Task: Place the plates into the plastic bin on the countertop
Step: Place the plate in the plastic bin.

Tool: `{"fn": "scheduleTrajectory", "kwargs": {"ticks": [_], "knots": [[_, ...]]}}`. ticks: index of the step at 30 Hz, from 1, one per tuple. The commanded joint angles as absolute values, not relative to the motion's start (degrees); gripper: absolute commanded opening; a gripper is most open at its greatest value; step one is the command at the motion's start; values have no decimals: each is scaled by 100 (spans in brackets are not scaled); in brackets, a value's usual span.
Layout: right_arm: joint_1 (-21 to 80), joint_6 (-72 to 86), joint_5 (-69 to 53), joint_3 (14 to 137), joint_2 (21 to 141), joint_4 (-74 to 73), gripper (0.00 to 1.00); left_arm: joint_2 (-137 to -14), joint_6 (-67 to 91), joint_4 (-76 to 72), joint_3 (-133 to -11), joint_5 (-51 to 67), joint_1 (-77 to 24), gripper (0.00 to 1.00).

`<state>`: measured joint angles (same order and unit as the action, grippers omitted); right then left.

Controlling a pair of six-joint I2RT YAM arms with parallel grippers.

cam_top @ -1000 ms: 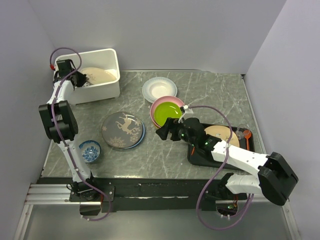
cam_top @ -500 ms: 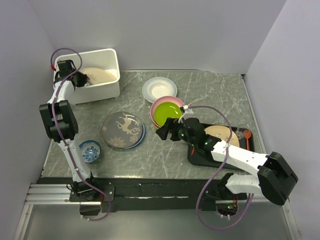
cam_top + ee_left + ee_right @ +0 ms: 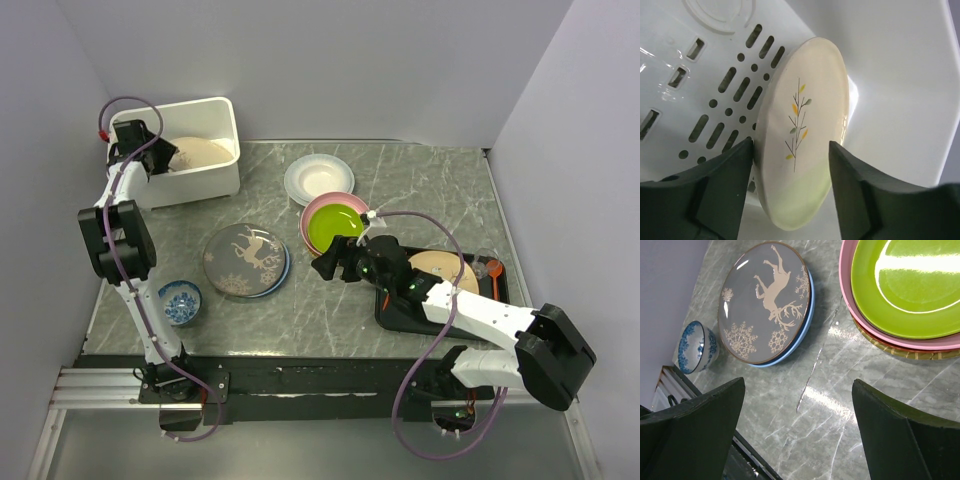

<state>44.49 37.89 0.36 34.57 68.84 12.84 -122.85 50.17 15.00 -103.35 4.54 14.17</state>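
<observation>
A cream plate with a twig drawing [image 3: 800, 125] leans tilted inside the white plastic bin [image 3: 200, 182], on its slotted floor [image 3: 705, 90]. My left gripper [image 3: 790, 146] straddles the plate's near rim, open; the right finger stands clear of it and the left finger sits close beside the rim. From above, the left gripper [image 3: 152, 156] reaches into the bin's left side. My right gripper [image 3: 322, 265] hovers open over bare countertop [image 3: 830, 405], nothing between its fingers. A green plate [image 3: 910, 285] tops a pink one [image 3: 849, 300] and a woven yellow one [image 3: 890, 346].
A grey reindeer plate [image 3: 245, 258] lies on a light blue one [image 3: 807, 320]. A white plate [image 3: 318, 178] sits at the back. The small blue-and-white bowl [image 3: 180, 300] stands front left. A black tray [image 3: 395, 312] at right holds a tan plate [image 3: 443, 270] and an orange spoon [image 3: 494, 272].
My left gripper has opened off the cream plate's rim, leaving it leaning in the bin. The right arm has not moved.
</observation>
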Motion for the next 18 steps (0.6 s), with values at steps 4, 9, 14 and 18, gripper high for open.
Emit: {"fn": "scheduleTrajectory", "kwargs": {"ticks": [4, 9, 14, 18], "knots": [[4474, 3832, 18, 3489, 6750, 1538, 94, -11655, 4948, 1283, -10292, 71, 1433, 84], [4482, 3850, 18, 3454, 6715, 1556, 94, -11303, 4922, 976, -9827, 0, 1380, 99], [4474, 3876, 18, 3410, 6671, 1573, 95, -10943, 4808, 905, -9651, -500, 1283, 99], [4474, 3893, -87, 3384, 6653, 1600, 94, -10793, 4729, 835, -9624, -519, 1213, 99]]}}
